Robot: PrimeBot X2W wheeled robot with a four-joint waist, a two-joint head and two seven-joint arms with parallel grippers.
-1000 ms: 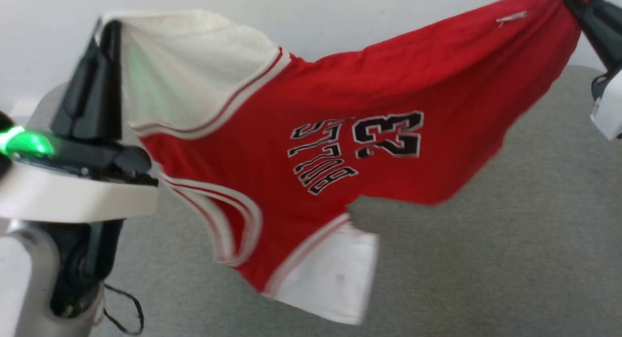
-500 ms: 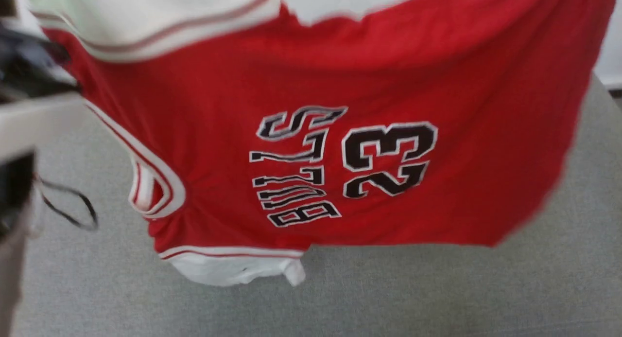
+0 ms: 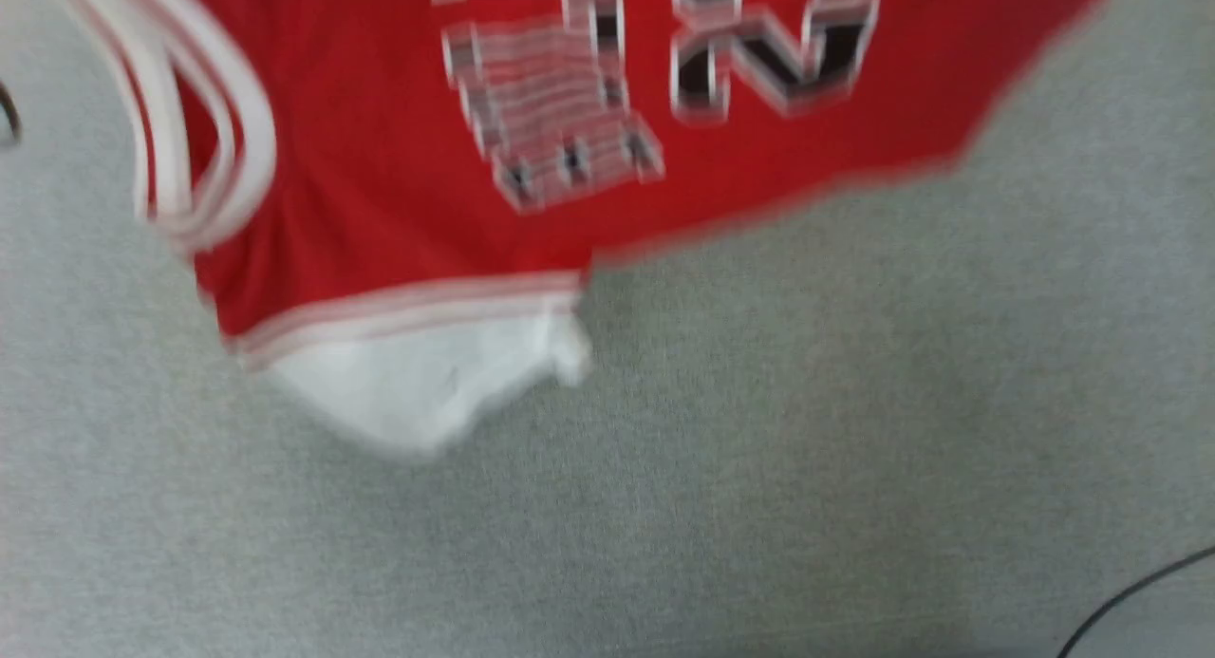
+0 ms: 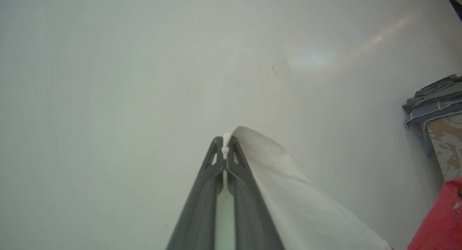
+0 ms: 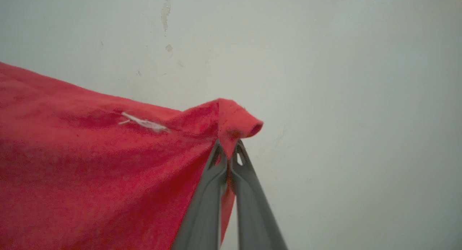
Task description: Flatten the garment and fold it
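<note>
Now: we have the garment (image 3: 380, 164) hanging across the upper half of the head view. Its white lower corner (image 3: 418, 392) dangles lowest over the grey surface (image 3: 759, 468), and blur hides whether it touches.
Left pincer (image 4: 225, 145): clamped on a thin sliver of white panel at the very fingertips, lower middle of its wrist view.
Right pincer (image 5: 228, 149): closed on a red corner that curls over the tips, lower middle of its wrist view.
Risk, slip: we judge both bites shallow, so the thin fabric could slide out under a tug or swing.
Risk, bunching: the dangling white corner may land first and fold under, leaving creases.
Risk, skew: uneven lowering would lay the garment crooked.
Risk, snag: the dark cable (image 3: 1130, 596) at the lower right could catch a hem.
</note>
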